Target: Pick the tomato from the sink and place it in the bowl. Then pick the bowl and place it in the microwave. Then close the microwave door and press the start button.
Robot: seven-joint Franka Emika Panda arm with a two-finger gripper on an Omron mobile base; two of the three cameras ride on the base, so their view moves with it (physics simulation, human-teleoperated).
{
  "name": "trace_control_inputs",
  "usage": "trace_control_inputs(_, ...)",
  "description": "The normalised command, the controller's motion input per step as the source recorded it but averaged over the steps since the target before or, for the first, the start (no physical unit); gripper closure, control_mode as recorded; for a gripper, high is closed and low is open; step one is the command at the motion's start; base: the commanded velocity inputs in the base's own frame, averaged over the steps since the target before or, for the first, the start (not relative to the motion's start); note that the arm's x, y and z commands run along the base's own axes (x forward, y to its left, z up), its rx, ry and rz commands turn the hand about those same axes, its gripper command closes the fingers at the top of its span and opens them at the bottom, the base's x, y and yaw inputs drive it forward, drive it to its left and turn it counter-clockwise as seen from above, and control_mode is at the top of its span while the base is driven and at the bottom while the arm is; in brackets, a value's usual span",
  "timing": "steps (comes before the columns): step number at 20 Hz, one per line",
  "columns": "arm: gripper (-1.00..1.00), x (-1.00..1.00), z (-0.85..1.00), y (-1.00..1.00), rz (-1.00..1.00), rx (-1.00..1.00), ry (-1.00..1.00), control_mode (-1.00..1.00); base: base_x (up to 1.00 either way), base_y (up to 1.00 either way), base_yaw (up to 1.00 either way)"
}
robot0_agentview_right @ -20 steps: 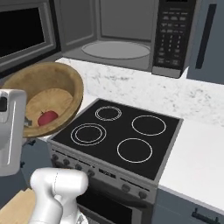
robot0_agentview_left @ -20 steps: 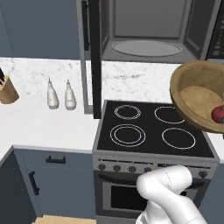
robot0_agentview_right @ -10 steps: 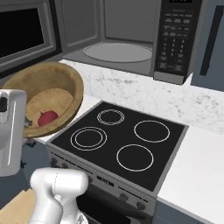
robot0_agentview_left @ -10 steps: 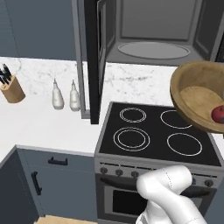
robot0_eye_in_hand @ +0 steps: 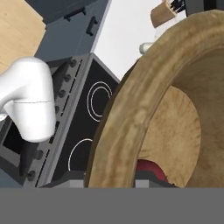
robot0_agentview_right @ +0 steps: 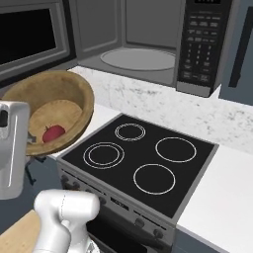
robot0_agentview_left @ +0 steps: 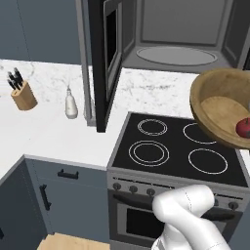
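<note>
Currently, left base view: the bowl (robot0_agentview_left: 219, 107) hangs tilted above the stove's (robot0_agentview_left: 176, 151) right side, tomato (robot0_agentview_left: 243, 127) inside. Right base view: microwave (robot0_agentview_right: 143, 44) open beyond. Hand view: the hand (robot0_eye_in_hand: 144, 183) grasps the bowl rim.

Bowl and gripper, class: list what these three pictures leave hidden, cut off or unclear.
- Gripper's fingertips: hand view, only partly visible on either side of the bowl rim.
- Tomato: hand view, mostly covered by that rim.
- Bowl's right side: left base view, cut off by the picture edge.
- Microwave keypad labels: right base view, too small to read.
</note>
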Motion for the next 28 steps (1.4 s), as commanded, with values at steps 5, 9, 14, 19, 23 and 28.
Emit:
trace_control_inputs(5, 1.0, 0.03, 0.22, -0.06, 0.1, 0.0, 0.0, -1.0, 0.09, -0.05, 0.03)
trace_control_inputs(9, 1.0, 0.08, 0.54, -0.04, 0.03, 0.0, 0.01, -1.0, 0.0, 0.0, 0.0)
trace_control_inputs(14, 1.0, 0.31, 0.67, 0.0, 0.0, 0.0, 0.21, -1.0, 0.0, 0.0, 0.0)
trace_control_inputs(19, 1.0, 0.24, 0.43, -0.03, 0.0, 0.0, 0.1, -1.0, 0.0, 0.0, 0.0)
trace_control_inputs(23, 1.0, 0.34, 0.09, -0.11, 0.0, 0.0, 0.0, -1.0, 0.0, 0.0, 0.0)
trace_control_inputs(28, 1.0, 0.62, 0.0, -0.1, 0.0, 0.0, -0.09, -1.0, 0.0, 0.0, 0.0)
